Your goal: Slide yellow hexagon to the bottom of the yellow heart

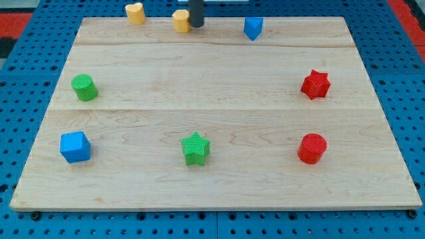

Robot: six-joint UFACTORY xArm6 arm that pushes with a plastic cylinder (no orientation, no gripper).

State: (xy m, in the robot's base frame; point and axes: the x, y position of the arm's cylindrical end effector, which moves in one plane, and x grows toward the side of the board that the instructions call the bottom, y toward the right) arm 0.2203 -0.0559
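The yellow hexagon [180, 20] sits at the top edge of the wooden board, left of centre. The yellow heart [135, 12] lies further to the view's left, at the board's top edge. My tip [196, 25] is the dark rod coming down from the view's top. It stands right against the right side of the yellow hexagon, apparently touching it.
A blue triangular block [253, 28] sits right of my tip. A green cylinder [84, 87] and a blue cube [75, 147] are at the left. A green star [195, 148] is bottom centre. A red star [315, 84] and a red cylinder [312, 148] are at the right.
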